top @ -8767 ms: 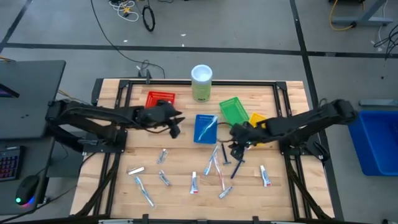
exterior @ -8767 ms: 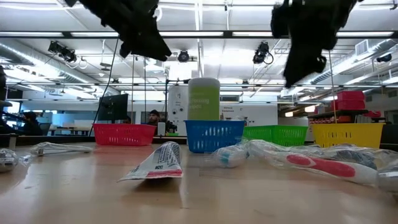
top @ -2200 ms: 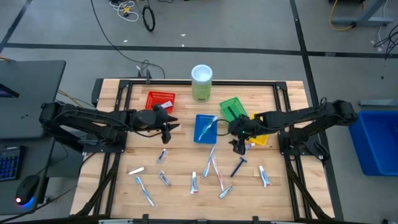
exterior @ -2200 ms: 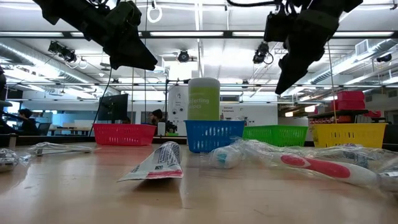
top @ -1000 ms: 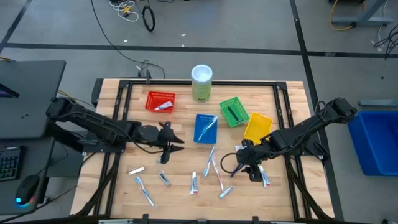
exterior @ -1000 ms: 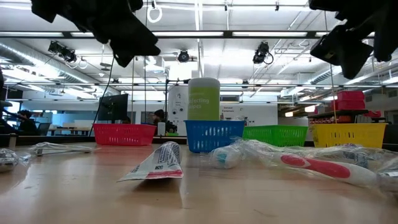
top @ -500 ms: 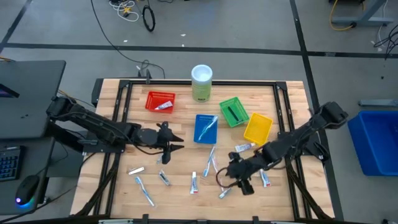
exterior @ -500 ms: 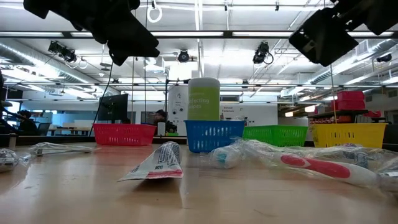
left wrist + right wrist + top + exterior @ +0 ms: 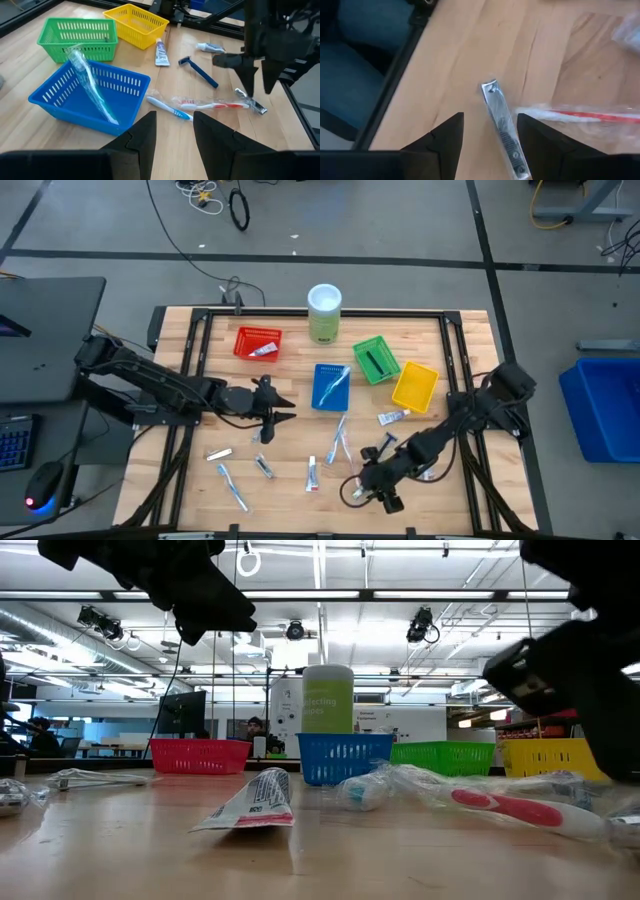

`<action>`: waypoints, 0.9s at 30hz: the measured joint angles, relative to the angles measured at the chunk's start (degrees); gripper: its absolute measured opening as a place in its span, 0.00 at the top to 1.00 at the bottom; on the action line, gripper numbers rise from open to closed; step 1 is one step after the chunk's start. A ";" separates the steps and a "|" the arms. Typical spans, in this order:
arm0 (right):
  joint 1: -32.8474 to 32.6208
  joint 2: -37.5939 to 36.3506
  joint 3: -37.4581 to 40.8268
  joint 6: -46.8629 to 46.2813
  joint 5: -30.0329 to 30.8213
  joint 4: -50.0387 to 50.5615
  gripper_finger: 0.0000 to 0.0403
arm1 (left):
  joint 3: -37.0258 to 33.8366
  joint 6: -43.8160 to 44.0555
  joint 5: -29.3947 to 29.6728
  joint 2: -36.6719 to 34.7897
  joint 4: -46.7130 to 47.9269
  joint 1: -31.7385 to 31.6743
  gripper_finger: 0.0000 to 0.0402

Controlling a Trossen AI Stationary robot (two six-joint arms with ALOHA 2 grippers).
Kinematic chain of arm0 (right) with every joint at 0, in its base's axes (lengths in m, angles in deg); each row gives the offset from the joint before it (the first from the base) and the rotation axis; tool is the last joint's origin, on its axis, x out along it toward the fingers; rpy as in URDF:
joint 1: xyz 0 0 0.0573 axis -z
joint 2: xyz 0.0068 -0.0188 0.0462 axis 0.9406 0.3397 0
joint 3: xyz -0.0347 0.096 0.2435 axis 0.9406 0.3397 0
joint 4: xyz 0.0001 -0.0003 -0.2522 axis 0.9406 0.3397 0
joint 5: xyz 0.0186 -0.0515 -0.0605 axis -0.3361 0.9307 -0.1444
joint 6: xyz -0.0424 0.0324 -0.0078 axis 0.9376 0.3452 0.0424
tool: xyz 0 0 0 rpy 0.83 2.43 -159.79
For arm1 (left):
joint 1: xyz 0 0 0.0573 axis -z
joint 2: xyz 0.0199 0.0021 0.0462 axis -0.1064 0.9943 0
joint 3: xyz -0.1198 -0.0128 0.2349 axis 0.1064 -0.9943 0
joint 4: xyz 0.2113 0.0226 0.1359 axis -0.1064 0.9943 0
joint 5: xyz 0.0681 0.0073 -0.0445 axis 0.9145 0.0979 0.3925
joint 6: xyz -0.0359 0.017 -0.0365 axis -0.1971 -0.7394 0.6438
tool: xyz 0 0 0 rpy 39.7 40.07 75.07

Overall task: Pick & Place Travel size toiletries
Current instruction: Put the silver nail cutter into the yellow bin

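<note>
Travel size toiletries lie scattered on the wooden table: toothbrushes [image 9: 340,442], white tubes [image 9: 312,473] [image 9: 393,417], a blue razor [image 9: 200,72] and a slim silvery piece [image 9: 503,128]. My right gripper [image 9: 490,120] hovers open just over that silvery piece near the table's front edge, one finger on either side, apart from it. My left gripper [image 9: 172,117] hangs open and empty above the table left of the blue basket [image 9: 330,385]. A wrapped toothbrush [image 9: 90,82] leans in that basket.
Red [image 9: 258,340], green [image 9: 375,358] and yellow [image 9: 414,385] baskets stand at the back, and a pale-green canister [image 9: 324,312] stands behind them. More small pieces [image 9: 230,480] lie at the front left. A wrapped red toothbrush [image 9: 590,116] lies close beside the silvery piece.
My right gripper has come down and moved toward the table's near edge and leftward, tipping further downward, to stand over the silvery piece. A tube now lies in the red basket; most other toiletries lie where they were.
</note>
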 joint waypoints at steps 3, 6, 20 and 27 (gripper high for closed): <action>-0.34 1.55 0.00 0.00 0.80 -1.53 0.53 | 0.00 0.00 -0.01 0.00 0.02 0.00 0.65; -0.94 2.49 0.00 0.30 1.55 -1.99 0.54 | 0.00 0.46 0.00 0.00 0.00 0.00 0.65; -2.66 2.79 0.00 0.85 7.84 -0.01 0.57 | 0.00 0.46 -0.02 0.00 0.00 0.00 0.65; -4.72 3.21 0.02 0.85 10.32 1.27 0.58 | 0.00 0.46 -0.04 0.00 0.04 0.00 0.65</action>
